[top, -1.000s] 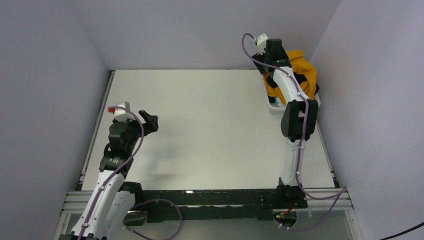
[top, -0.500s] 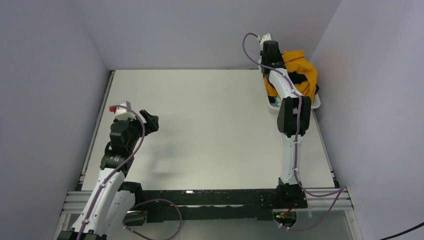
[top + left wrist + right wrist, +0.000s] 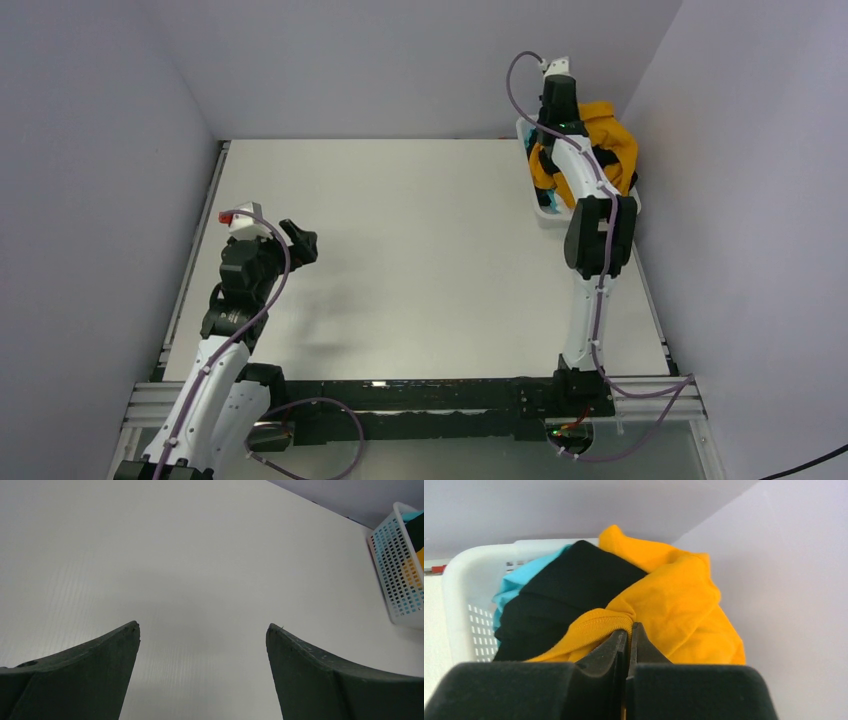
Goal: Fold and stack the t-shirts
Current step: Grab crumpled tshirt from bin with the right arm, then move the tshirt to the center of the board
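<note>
Over the basket (image 3: 455, 592) at the far right of the worktop (image 3: 175, 555), your right tool (image 3: 629, 630) pinches the ribbed edge of the orange t-shirt (image 3: 684, 600) heaped inside, a good hold for soft, light cloth; your left tool (image 3: 202, 630) gapes wide

A robotics lab test cell: a bare matte white bench (image 3: 420, 250) is boxed in by plain pale-lilac partition walls (image 3: 400, 60). A white-and-black jointed left robot arm (image 3: 225, 322) and its right twin (image 3: 585, 320) are bolted to a slotted aluminium rail (image 3: 145, 403) at the near edge.
</note>
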Available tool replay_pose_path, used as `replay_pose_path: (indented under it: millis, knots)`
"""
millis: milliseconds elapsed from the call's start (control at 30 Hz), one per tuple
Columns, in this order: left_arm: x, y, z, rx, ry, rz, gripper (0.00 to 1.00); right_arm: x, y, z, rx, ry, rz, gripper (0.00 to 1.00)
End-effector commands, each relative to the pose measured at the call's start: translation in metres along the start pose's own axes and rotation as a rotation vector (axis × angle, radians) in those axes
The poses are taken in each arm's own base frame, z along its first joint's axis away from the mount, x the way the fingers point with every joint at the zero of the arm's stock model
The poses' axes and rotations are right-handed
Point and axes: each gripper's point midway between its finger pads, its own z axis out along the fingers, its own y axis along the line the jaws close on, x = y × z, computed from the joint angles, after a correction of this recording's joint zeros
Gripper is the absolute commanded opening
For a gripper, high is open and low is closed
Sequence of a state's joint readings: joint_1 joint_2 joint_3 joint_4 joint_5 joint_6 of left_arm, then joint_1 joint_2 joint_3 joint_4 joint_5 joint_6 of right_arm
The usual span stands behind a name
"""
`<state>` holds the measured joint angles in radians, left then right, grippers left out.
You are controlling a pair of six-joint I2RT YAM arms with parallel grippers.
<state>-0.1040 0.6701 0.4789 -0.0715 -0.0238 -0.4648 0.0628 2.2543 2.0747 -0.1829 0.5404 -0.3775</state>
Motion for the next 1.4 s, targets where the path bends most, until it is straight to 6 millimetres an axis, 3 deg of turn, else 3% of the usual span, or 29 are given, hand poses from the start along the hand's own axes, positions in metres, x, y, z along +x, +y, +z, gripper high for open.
replay_pose_path:
  millis: [0,267,433,567,733,900,1000,1067,1200,1367]
  knots:
    - [-0.022,-0.008,-0.003,0.021,-0.07,-0.007,0.99,-0.087,-0.097,-0.058,0.13,-0.243,0.241,0.0]
    - [-0.026,-0.01,-0.009,0.034,-0.092,-0.017,0.99,-0.166,-0.194,-0.144,0.309,-0.513,0.403,0.0]
    - [-0.026,-0.013,-0.011,0.047,-0.094,-0.021,0.99,-0.211,-0.254,-0.214,0.393,-0.714,0.456,0.0]
    - [-0.026,-0.014,-0.01,0.055,-0.093,-0.027,0.99,-0.234,-0.286,-0.279,0.352,-0.885,0.573,0.0]
    - [-0.027,-0.015,-0.011,0.061,-0.1,-0.032,0.99,-0.259,-0.305,-0.368,0.175,-1.133,0.648,0.0]
    - [-0.026,-0.02,-0.012,0.087,-0.094,-0.035,0.99,-0.272,-0.301,-0.43,-0.092,-1.2,0.713,0.0]
    - [-0.027,-0.021,-0.014,0.094,-0.094,-0.035,0.99,-0.277,-0.288,-0.463,-0.284,-1.243,0.758,0.0]
    - [-0.027,-0.023,-0.016,0.106,-0.095,-0.036,0.99,-0.281,-0.262,-0.477,-0.476,-1.245,0.741,0.0]
    - [-0.029,-0.025,-0.021,0.116,-0.106,-0.042,0.98,-0.29,-0.187,-0.5,-0.939,-1.152,0.716,0.0]
    - [-0.029,-0.025,-0.026,0.119,-0.109,-0.044,0.99,-0.303,-0.12,-0.526,-1.201,-1.113,0.737,0.0]
